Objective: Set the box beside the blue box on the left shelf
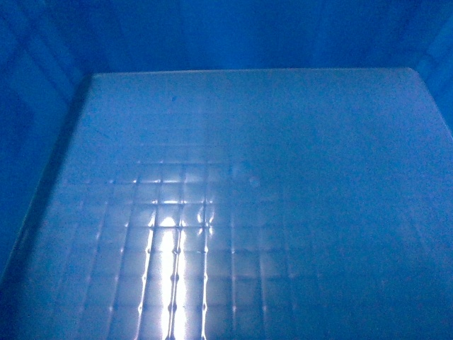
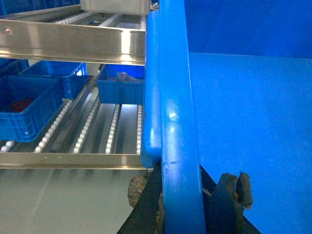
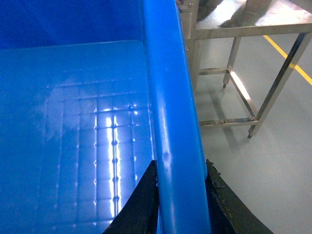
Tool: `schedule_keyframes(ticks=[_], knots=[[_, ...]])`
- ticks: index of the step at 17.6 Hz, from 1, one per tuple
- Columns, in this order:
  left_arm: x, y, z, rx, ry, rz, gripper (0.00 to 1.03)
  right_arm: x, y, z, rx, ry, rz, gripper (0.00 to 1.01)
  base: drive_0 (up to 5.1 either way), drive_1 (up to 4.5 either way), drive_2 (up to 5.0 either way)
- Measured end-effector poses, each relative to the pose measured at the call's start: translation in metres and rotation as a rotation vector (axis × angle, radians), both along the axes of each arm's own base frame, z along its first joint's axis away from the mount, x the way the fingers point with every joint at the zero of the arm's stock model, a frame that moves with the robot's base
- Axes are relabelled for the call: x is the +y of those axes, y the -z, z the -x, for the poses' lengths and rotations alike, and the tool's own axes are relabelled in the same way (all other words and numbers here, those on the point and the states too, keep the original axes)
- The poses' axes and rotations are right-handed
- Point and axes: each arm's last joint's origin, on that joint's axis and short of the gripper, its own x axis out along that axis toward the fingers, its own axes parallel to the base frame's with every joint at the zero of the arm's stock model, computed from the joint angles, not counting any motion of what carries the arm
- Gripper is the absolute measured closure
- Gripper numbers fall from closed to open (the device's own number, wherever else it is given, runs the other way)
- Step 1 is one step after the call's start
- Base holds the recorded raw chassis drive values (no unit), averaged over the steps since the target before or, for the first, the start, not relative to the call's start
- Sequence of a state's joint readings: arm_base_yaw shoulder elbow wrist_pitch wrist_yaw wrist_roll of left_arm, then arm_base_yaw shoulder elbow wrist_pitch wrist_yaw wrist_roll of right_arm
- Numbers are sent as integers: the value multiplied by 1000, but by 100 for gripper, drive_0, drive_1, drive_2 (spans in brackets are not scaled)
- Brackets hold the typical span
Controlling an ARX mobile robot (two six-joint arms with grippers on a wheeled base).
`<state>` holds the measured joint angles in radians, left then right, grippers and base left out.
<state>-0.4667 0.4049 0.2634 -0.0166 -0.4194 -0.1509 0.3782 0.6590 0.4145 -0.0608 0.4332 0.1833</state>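
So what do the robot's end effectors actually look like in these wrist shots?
Only the fingers show. The left end effector has flat black fingers with worn, frayed grey-brown padding at the edges and tips. The right end effector has similar black wedge-shaped fingers, with scuffed, speckled surfaces. No cables, markings or arm links are visible, and neither arm appears in the head view.

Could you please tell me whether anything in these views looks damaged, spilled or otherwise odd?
Only one thing: the left gripper fingers clamping the box rim look worn, their padding ragged and crumbling at the edges. The crate's grid floor is bare, with nothing spilled.
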Motion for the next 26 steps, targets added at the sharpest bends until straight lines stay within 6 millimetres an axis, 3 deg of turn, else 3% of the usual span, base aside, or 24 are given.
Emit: schedule_keyframes(ticks=[20, 26], knots=[[0, 0, 0, 0, -1, 0, 94, 0, 0, 0, -1, 0, 0, 83, -498, 243, 243], [0, 0, 0, 0, -3, -1, 94, 0, 0, 0, 0, -3, -1, 83, 0, 0, 0]])
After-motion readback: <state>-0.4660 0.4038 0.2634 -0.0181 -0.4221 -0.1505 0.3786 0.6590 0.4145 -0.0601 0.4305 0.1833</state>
